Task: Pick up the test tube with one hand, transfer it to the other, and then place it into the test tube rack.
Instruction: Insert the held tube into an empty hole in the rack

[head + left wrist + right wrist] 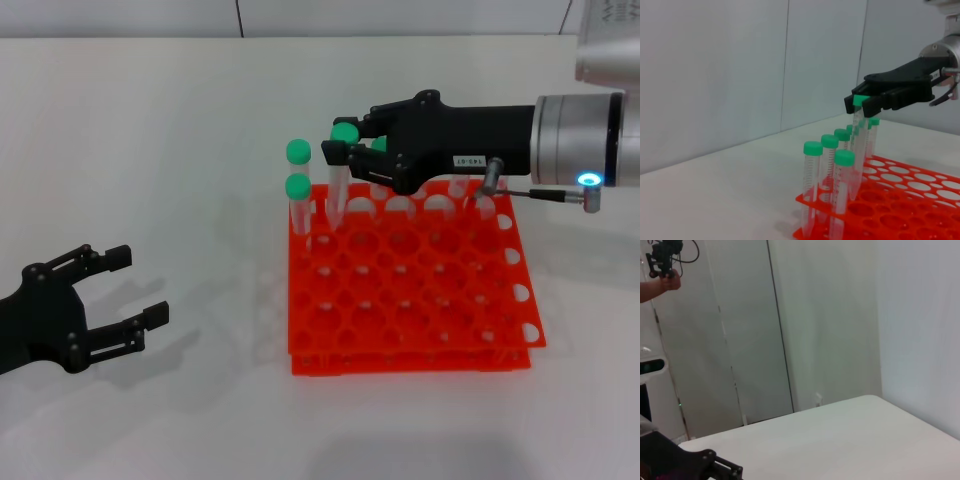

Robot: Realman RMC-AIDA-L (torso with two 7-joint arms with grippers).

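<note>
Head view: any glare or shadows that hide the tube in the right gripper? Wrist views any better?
Head view: lighting is even, shadows on the table are soft, and the only glare is the blue LED ring; the right gripper covers part of the test tube. Left wrist view: tube shows clearly against the white table and rack. Right wrist view: no tube or rack visible.

Right gripper: black, reaching in from a silver-grey arm, fingers closed on the green cap of the test tube | tube upright, lower end down at the orange-red test tube rack | other green-capped tubes standing in rack holes beside it | white table | grey panelled wall
</note>
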